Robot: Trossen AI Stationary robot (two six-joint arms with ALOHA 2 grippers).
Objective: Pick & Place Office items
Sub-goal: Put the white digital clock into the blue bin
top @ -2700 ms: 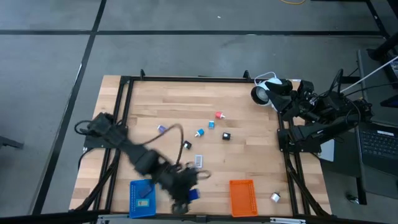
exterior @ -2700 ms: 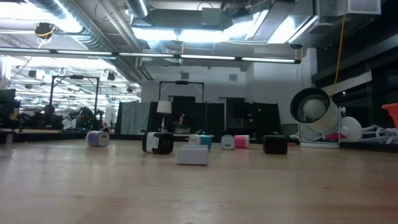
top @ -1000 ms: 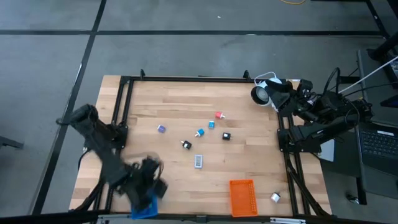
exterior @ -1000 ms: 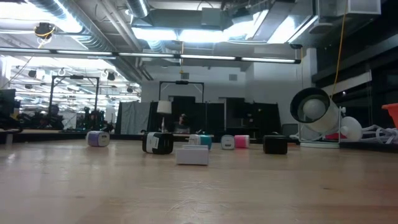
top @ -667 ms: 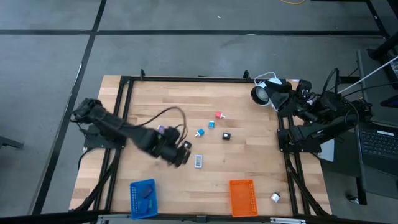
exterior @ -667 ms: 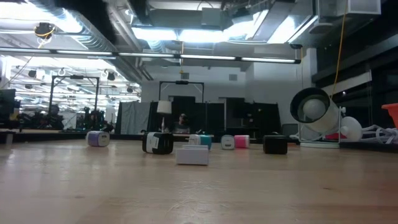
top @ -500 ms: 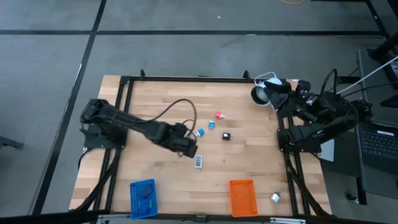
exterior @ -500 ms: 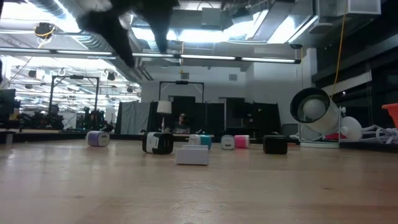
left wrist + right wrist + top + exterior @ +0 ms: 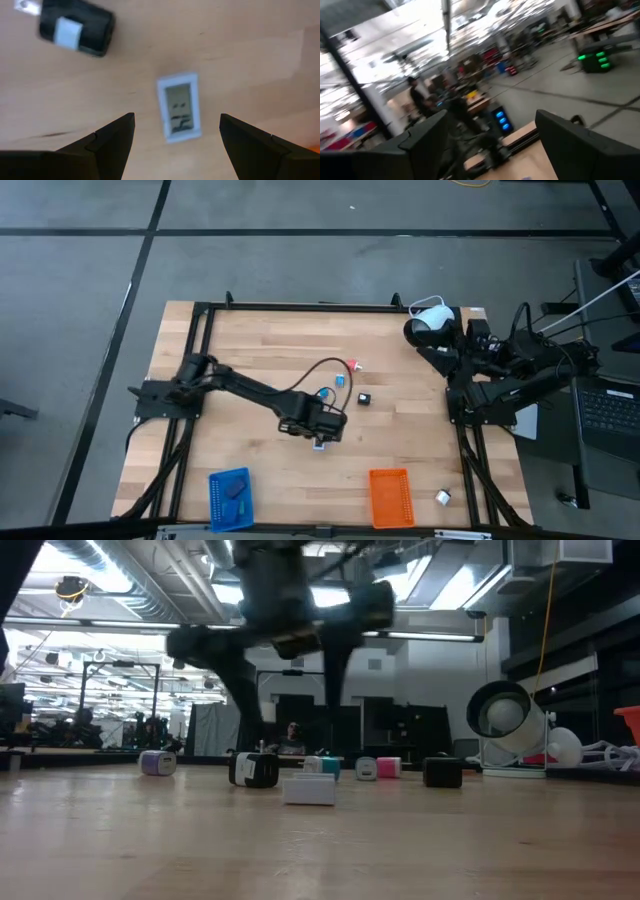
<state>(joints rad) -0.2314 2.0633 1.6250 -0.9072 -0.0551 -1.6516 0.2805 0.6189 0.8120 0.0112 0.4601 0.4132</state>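
My left gripper [image 9: 320, 432] hangs open over the middle of the table, above a flat white rectangle with a grey window [image 9: 180, 107]. In the left wrist view its fingers stand on either side of that piece without touching it [image 9: 176, 120]. A black-white chunk [image 9: 75, 27] lies just beside it. A red chunk [image 9: 352, 365], two light-blue chunks [image 9: 339, 380] and a black chunk [image 9: 365, 399] lie farther back and to the right. A purple chunk [image 9: 157, 762] shows in the low view. My right gripper [image 9: 491, 117] is open, parked at the table's right edge.
A blue tray [image 9: 230, 498] holding dark flat pieces and an orange tray [image 9: 391, 497] stand at the near edge. A small silver piece [image 9: 442, 497] lies right of the orange tray. A white round lamp-like device [image 9: 430, 320] sits at the far right corner.
My left gripper has swung from over the blue tray at the near left toward the table's middle, and has come down over the white rectangle. It has opened wider. A blue piece has gone from beside the blue tray, seemingly into it; the other pieces on the table have stayed where they were.
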